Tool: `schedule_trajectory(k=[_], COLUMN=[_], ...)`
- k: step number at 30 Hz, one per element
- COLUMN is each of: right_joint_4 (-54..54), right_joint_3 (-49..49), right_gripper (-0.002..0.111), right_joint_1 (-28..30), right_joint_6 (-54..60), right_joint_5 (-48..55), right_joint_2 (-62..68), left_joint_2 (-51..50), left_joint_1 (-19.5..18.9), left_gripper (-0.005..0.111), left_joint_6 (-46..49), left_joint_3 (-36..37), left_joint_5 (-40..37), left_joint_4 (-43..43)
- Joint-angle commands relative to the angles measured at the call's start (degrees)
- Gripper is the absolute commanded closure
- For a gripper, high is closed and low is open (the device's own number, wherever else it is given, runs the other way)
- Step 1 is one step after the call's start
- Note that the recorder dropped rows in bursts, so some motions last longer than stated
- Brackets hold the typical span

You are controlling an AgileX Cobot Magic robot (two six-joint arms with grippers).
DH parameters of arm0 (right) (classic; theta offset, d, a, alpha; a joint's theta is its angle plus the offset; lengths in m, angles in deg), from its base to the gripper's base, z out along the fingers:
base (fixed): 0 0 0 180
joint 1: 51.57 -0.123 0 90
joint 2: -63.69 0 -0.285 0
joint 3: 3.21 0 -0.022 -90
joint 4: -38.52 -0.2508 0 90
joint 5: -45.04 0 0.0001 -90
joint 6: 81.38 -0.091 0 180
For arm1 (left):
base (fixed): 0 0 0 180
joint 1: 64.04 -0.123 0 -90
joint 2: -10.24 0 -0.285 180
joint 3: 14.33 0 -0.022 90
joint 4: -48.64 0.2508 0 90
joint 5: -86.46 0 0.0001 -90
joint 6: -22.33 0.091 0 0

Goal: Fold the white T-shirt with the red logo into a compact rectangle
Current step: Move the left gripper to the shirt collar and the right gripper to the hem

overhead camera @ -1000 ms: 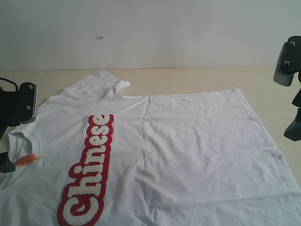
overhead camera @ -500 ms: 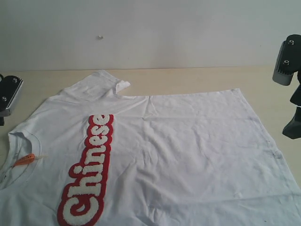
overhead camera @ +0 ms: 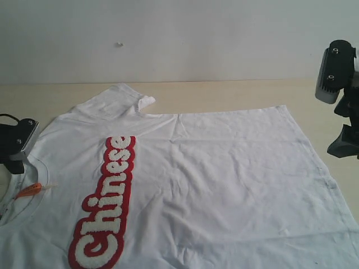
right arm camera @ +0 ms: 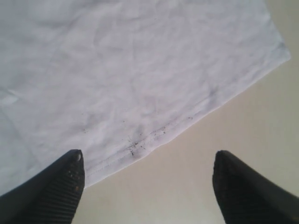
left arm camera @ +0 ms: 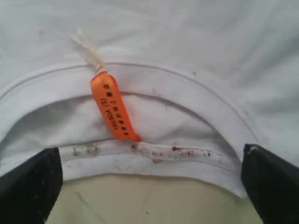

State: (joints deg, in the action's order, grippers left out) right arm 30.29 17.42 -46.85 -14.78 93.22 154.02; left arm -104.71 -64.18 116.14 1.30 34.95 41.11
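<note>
The white T-shirt point(overhead camera: 224, 168) lies spread flat on the table, collar at the left, hem at the right. The red logo point(overhead camera: 106, 199) reading "Chinese" runs as a band across its chest. An orange neck tag point(overhead camera: 29, 190) sits in the collar, and it shows close up as the orange tag point(left arm camera: 111, 107) over the ribbed collar point(left arm camera: 154, 156). My left gripper point(left arm camera: 152, 158) hovers open at the collar's back edge, nothing between its fingers. My right gripper point(right arm camera: 148, 158) is open above the hem point(right arm camera: 154, 135), one finger over cloth, the other over bare table.
The beige table point(overhead camera: 224, 92) meets a pale wall point(overhead camera: 179, 39) behind the shirt. One sleeve point(overhead camera: 120, 98) lies folded at the far left corner. Bare table shows beyond the hem point(right arm camera: 224, 140) and behind the collar point(left arm camera: 149, 200).
The left arm swung out to the left edge, then came back in lower by the collar. The right arm shifted slightly left and up. The shirt has not moved.
</note>
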Motion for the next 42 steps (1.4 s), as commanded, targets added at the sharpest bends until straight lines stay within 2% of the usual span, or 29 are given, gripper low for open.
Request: schedule_trajectory(k=[1,6,15,35,42], right_joint_4=[0.25,0.08,-0.73,-1.18,-1.18], right_joint_3=[0.19,0.19,0.19,0.19,0.19], right_gripper=[0.036,0.036,0.036,0.036,0.036], right_joint_1=[-0.09,-0.09,-0.09,-0.09,-0.09], right_joint_6=[1.33,1.55,2.53,2.70,2.70], right_joint_5=[-0.30,-1.73,-3.55,-5.77,-6.69], right_joint_2=[2.00,4.61,7.28,7.50,7.50], left_joint_2=[-0.60,-1.09,-4.88,-3.44,-2.85], left_joint_1=[-1.51,-2.94,-2.94,-2.61,-2.61], left_gripper=[0.002,0.002,0.002,0.002,0.002], left_joint_6=[0.23,0.45,0.45,2.62,5.86], left_joint_3=[0.23,0.23,0.23,0.23,0.23], left_joint_5=[2.36,3.14,2.79,5.97,4.94], left_joint_4=[-0.20,-0.20,-0.44,-0.91,-7.36])
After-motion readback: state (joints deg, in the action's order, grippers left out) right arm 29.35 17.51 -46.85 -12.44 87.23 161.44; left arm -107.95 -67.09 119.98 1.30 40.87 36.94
